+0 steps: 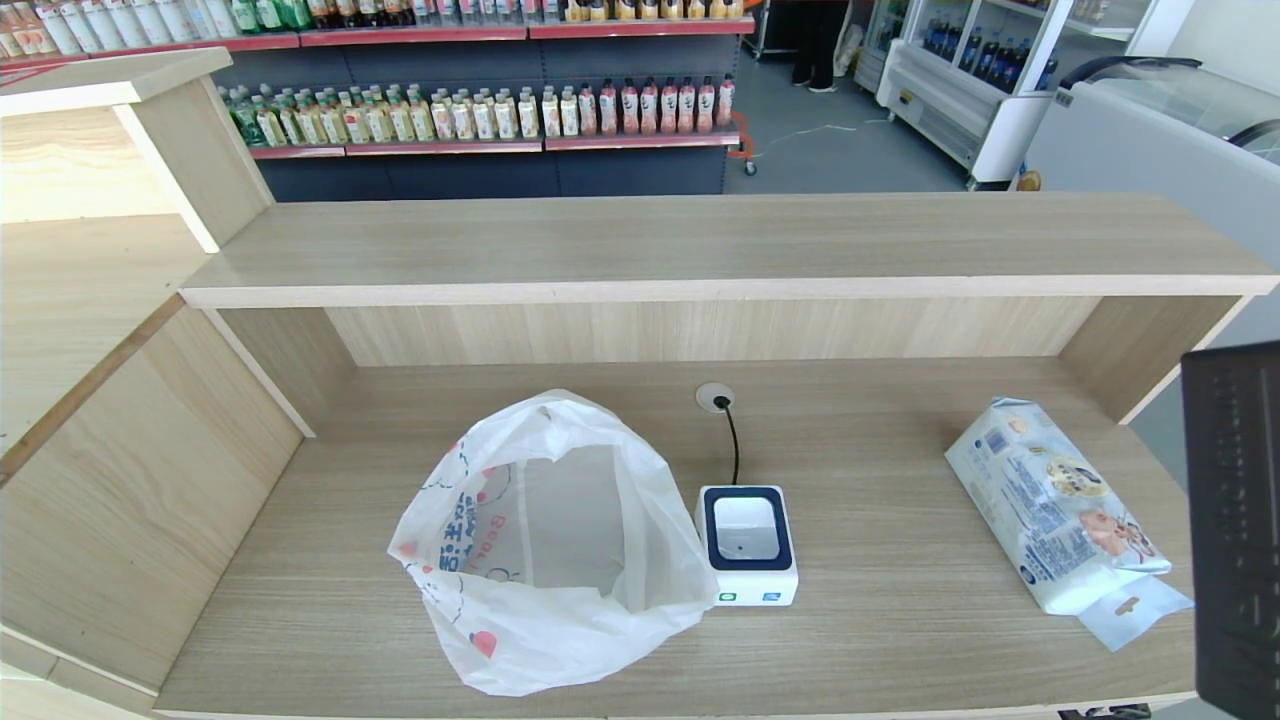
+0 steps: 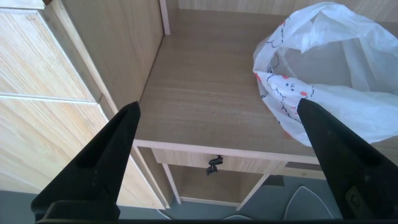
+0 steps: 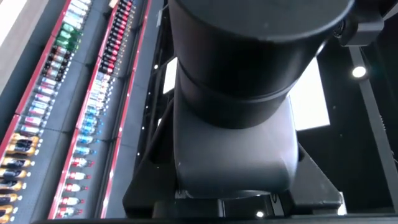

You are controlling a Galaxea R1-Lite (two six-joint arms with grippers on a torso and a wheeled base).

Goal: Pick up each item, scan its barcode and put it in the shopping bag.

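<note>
A white plastic shopping bag [image 1: 545, 545] with red and blue print stands open on the wooden counter [image 1: 880, 620], left of centre. Just to the bag's right sits a small white barcode scanner [image 1: 747, 545] with a dark-framed window, its black cable running to a hole in the counter. A pale blue snack package [image 1: 1055, 505] lies flat at the counter's right end. My left gripper [image 2: 217, 109] hangs open above the counter's front left corner, nothing between its black fingers [image 2: 102, 165], with the bag [image 2: 336, 74] off to one side of it.
A raised shelf [image 1: 720, 250] and side walls enclose the counter at the back and left. A black monitor [image 1: 1235, 530] stands at the right edge. Store shelves of bottles [image 1: 480, 115] and fridges lie beyond. A small latch [image 2: 214, 165] hangs under the counter's front edge.
</note>
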